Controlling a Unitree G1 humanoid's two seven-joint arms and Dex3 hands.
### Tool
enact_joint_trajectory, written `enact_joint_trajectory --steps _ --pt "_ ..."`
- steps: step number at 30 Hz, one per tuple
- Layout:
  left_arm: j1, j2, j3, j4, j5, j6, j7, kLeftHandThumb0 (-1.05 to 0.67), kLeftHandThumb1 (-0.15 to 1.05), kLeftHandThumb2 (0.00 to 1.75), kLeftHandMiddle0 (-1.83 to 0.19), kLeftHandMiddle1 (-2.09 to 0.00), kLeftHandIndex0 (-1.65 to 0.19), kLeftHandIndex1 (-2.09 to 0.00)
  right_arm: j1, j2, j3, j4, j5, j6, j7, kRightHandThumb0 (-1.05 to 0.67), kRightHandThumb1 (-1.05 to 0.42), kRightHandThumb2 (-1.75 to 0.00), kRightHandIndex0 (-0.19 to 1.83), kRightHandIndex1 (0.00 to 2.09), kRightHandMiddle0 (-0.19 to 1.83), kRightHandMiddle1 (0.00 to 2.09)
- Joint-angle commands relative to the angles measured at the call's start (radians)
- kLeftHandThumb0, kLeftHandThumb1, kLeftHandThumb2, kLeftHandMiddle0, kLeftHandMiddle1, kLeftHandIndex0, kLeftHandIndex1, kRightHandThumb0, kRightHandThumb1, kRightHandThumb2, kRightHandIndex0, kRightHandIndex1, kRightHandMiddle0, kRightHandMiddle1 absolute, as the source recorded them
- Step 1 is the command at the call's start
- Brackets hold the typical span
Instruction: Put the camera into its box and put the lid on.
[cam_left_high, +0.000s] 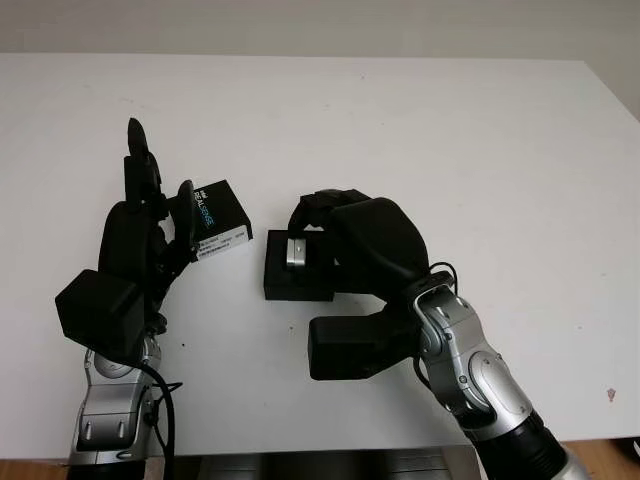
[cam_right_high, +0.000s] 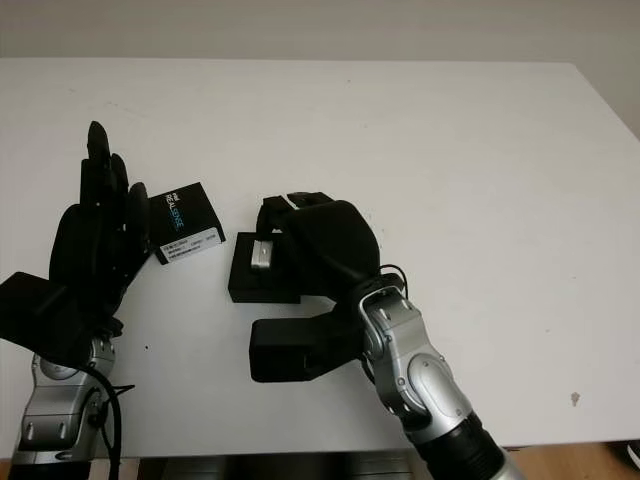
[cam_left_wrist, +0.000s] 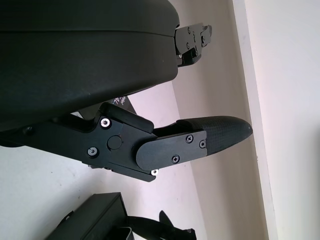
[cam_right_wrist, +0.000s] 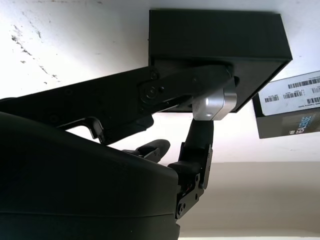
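**Right hand holding camera over open box base; lid at left**

Nearest the head camera, at 5 o'clock of the white table (cam_left_high: 480, 150), the right arm's silver forearm leads up to the black three-finger right hand (cam_left_high: 318, 228), which sits near table centre.

- Right hand: fingers are curled and pinching the small silver, rounded-corner metal camera (cam_left_high: 298, 250). In the right wrist view one finger (cam_right_wrist: 185, 85) lies across the top of the camera (cam_right_wrist: 216, 104) and another (cam_right_wrist: 200, 137) presses it from the opposite side.
- Camera: held over the black rectangular cardboard box base (cam_left_high: 296, 277). It sits at the base's 12 o'clock end. Whether it already touches the inside of the base cannot be told.
- Box base: flat on the table, just under the right hand's fingers.
- Lid: black square cardboard lid with a white barcode label and blue lettering (cam_left_high: 218, 221), lying on the table at 10 o'clock of the base, a clear strip of table between them.
- Left hand (cam_left_high: 150, 215): black, at 9 o'clock of the lid, open, fingers extended toward 12 o'clock, holding nothing. One fingertip (cam_left_high: 185, 195) stands just beside the lid's near edge; contact cannot be told.
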Motion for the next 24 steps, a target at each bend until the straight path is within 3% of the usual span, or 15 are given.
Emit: enact_joint_trajectory --steps 1,7,9,13,20,24 --pt "0.01 0.0 -0.004 -0.016 0.007 -0.003 0.0 -0.74 1.05 0.62 0.19 0.0 0.19 0.0 -0.001 0.002 0.014 0.03 -0.016 0.005 -0.017 -0.55 -0.93 -0.05 0.38 0.26 0.32 1.17" --pt "0.01 -0.003 -0.004 -0.014 0.005 -0.007 0.0 -0.74 1.05 0.61 0.19 0.0 0.19 0.0 -0.005 -0.009 0.031 0.067 -0.075 0.005 -0.099 -0.4 -0.93 -0.06 0.49 0.37 0.47 1.62" --pt "0.01 -0.002 -0.004 -0.012 0.004 -0.009 -0.001 -0.74 1.05 0.61 0.19 0.0 0.19 0.0 -0.005 -0.015 0.034 0.073 -0.085 -0.003 -0.12 -0.36 -0.94 -0.06 0.5 0.4 0.45 1.68" --pt "0.01 -0.007 -0.003 -0.013 0.003 -0.007 0.003 -0.74 1.05 0.61 0.19 0.0 0.19 0.0 -0.009 -0.039 0.038 0.082 -0.08 -0.046 -0.161 -0.33 -0.94 -0.05 0.47 0.55 0.43 1.64" --pt "0.007 -0.003 -0.005 -0.013 0.014 -0.008 0.003 -0.74 1.05 0.61 0.19 0.0 0.19 0.0 -0.02 -0.051 0.017 0.115 -0.005 -0.143 -0.241 -0.32 -0.9 -0.05 0.21 1.14 0.47 1.55" --pt "0.006 -0.004 -0.004 -0.018 0.016 0.003 0.002 -0.75 1.05 0.61 0.19 0.0 0.19 0.0 -0.028 -0.057 -0.009 0.122 0.056 -0.186 -0.277 -0.32 -0.94 -0.07 0.12 1.24 0.44 1.58"
